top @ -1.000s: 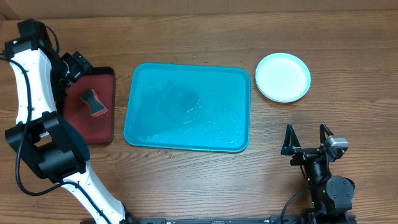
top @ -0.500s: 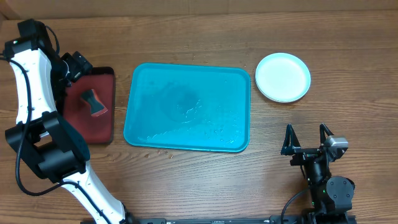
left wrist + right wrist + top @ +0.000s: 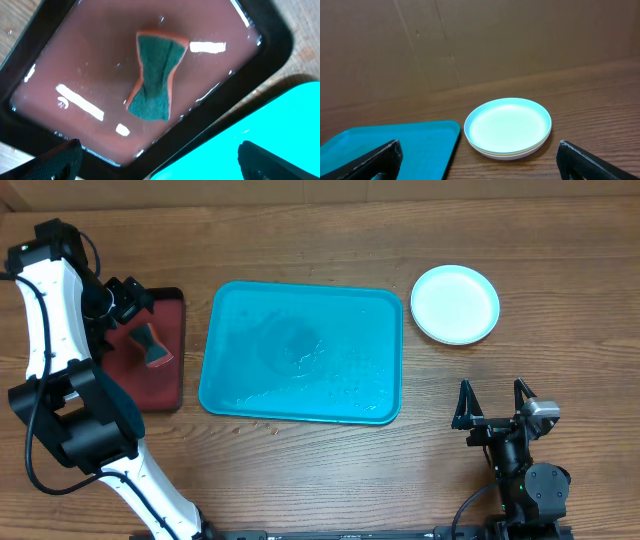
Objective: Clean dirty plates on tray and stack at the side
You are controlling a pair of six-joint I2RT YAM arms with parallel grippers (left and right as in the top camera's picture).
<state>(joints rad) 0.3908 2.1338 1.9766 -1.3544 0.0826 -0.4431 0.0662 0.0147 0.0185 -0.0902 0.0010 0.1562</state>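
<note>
The turquoise tray [image 3: 300, 352] lies mid-table, its surface wet, with no plates on it. The plates [image 3: 455, 303] sit stacked to its right on the wood, pale mint on top; the right wrist view shows the stack [image 3: 508, 127] with a yellow-green and a white rim beneath. My left gripper [image 3: 130, 300] hovers open over a dark-red tray, above a green-and-orange sponge [image 3: 155, 75]; its fingers [image 3: 60, 160] hold nothing. My right gripper [image 3: 492, 405] stands open near the front edge, short of the stack, empty.
The dark-red black-rimmed tray [image 3: 150, 365] lies left of the turquoise tray, almost touching it, with the sponge [image 3: 153, 346] lying on it. A cardboard wall [image 3: 470, 40] runs behind the table.
My left gripper has shifted slightly nearer the sponge over the dark-red tray. The right arm, plates and turquoise tray have not moved.
</note>
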